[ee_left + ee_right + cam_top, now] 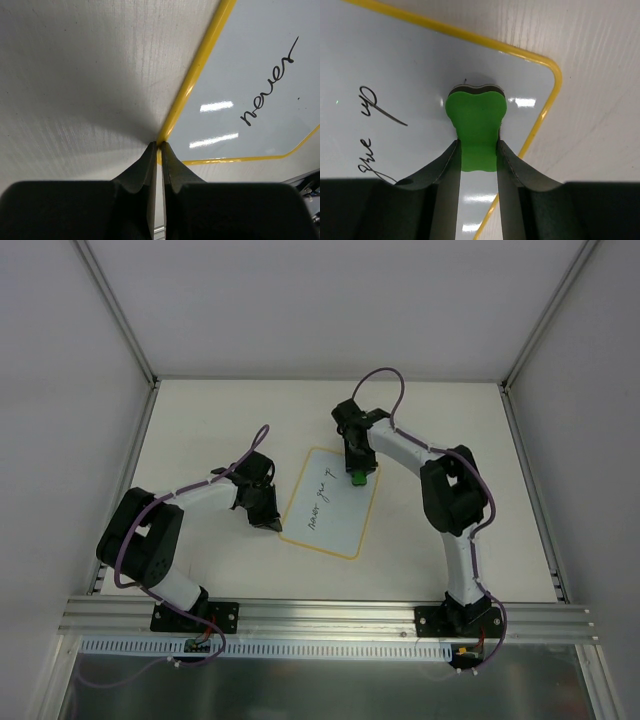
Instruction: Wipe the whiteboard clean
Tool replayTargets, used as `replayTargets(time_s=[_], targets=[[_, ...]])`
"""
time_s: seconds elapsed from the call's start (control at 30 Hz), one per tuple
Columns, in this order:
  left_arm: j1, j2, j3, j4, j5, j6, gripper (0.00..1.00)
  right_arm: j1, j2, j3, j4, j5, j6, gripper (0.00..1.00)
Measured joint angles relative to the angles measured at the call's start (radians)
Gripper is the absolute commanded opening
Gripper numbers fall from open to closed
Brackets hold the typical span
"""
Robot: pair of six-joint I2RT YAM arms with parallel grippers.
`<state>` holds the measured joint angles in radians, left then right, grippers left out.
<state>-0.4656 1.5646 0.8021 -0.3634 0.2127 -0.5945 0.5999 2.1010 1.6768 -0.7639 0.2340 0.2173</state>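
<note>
The whiteboard (pixel 330 502) lies flat mid-table, white with a yellow border and black handwriting. My right gripper (pixel 358 477) is shut on the green eraser (pixel 476 116), whose dark felt face rests on the whiteboard (pixel 410 75) near its far right corner. Handwriting shows to the eraser's left in the right wrist view. My left gripper (pixel 160 144) is shut on the yellow border, pinching it between its fingertips, at the left edge of the whiteboard (pixel 250 75). From above, the left gripper (pixel 275 527) sits at the board's near left corner.
A metal rail (pixel 330 615) runs along the table's near edge with both arm bases on it. Grey walls (pixel 60 390) enclose the table on the left, back and right. Cables loop over both arms.
</note>
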Motion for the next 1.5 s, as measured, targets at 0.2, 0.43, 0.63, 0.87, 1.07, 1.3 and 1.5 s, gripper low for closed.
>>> replayTargets(time_s=[0.2, 0.43, 0.63, 0.87, 1.07, 1.3, 1.5], targets=[[0.000, 0.002, 0.000, 0.002, 0.006, 0.000, 0.00, -0.026, 0.056, 0.047, -0.007, 0.000, 0.025, 0.00], [0.000, 0.006, 0.000, 0.008, 0.017, 0.000, 0.00, -0.038, 0.098, 0.109, -0.033, -0.026, -0.009, 0.00], [0.000, 0.017, 0.011, 0.001, 0.022, 0.000, 0.00, -0.014, 0.097, 0.098, -0.011, -0.039, -0.085, 0.00], [0.000, 0.042, 0.044, -0.032, 0.025, 0.000, 0.00, 0.111, 0.012, -0.042, 0.048, -0.069, -0.146, 0.00], [0.000, 0.060, 0.067, -0.054, 0.026, -0.002, 0.00, 0.237, -0.101, -0.212, 0.071, -0.122, -0.135, 0.00], [-0.007, 0.076, 0.085, -0.064, 0.033, -0.010, 0.00, 0.311, -0.210, -0.365, 0.072, -0.149, -0.096, 0.00], [-0.013, 0.081, 0.086, -0.051, 0.047, -0.018, 0.00, 0.307, -0.276, -0.452, 0.077, -0.164, -0.067, 0.00]])
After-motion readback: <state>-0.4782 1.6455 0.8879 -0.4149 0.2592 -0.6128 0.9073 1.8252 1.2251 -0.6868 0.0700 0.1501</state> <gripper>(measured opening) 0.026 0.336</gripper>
